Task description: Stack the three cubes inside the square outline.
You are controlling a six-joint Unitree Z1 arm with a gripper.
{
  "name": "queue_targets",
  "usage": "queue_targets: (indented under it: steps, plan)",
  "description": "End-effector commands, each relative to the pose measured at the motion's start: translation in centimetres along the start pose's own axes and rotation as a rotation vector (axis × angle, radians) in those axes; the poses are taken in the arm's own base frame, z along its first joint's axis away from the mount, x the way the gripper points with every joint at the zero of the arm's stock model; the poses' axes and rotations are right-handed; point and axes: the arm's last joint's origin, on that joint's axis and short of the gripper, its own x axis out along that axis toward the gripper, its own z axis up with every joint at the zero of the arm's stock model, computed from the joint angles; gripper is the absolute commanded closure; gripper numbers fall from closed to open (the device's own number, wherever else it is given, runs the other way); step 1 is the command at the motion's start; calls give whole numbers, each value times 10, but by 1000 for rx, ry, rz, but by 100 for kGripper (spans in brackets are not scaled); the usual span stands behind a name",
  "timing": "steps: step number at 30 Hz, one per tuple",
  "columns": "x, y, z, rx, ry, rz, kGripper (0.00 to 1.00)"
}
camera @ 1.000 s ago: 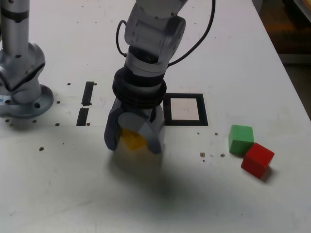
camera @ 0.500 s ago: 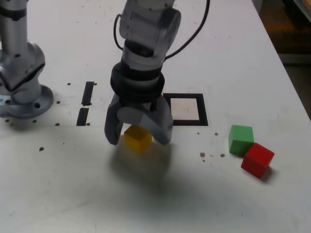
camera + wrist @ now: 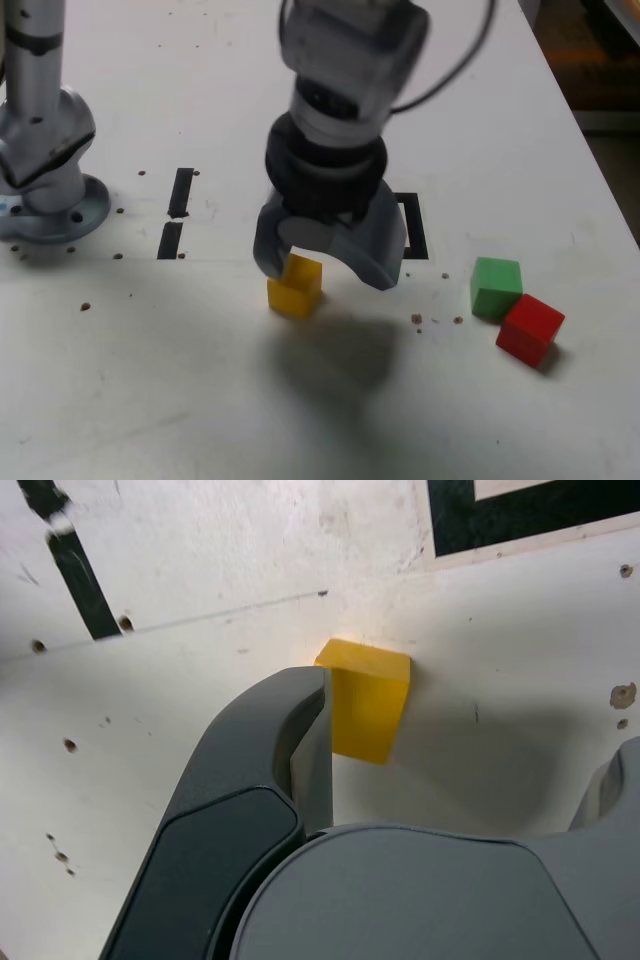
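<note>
The yellow cube rests on the white table, to the exterior view's left of the square outline. My gripper hangs open just over it and covers most of the outline. In the wrist view one finger stands right beside the yellow cube, the other finger sits far off at the frame's edge, and a corner of the square outline shows. At the exterior view's right the green cube and the red cube lie side by side.
The arm's grey base stands at the exterior view's left. Two short black strips lie between the base and the outline. Small dark specks dot the table. The table's edge runs along the right.
The jaws have opened wide and let go of the yellow cube, which now sits on the table. The gripper has shifted toward the exterior view's right.
</note>
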Motion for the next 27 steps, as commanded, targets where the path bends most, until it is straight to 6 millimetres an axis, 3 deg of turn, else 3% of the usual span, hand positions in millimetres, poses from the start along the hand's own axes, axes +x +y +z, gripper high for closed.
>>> queue_targets:
  steps: [1, 15, 27]
  plan:
    - [-66, -1, 17, 2, -158, -28, 3]
    - [-82, -23, 70, 153, -239, 11, 3]
    - [-68, -36, 101, 190, -235, 6, 3]
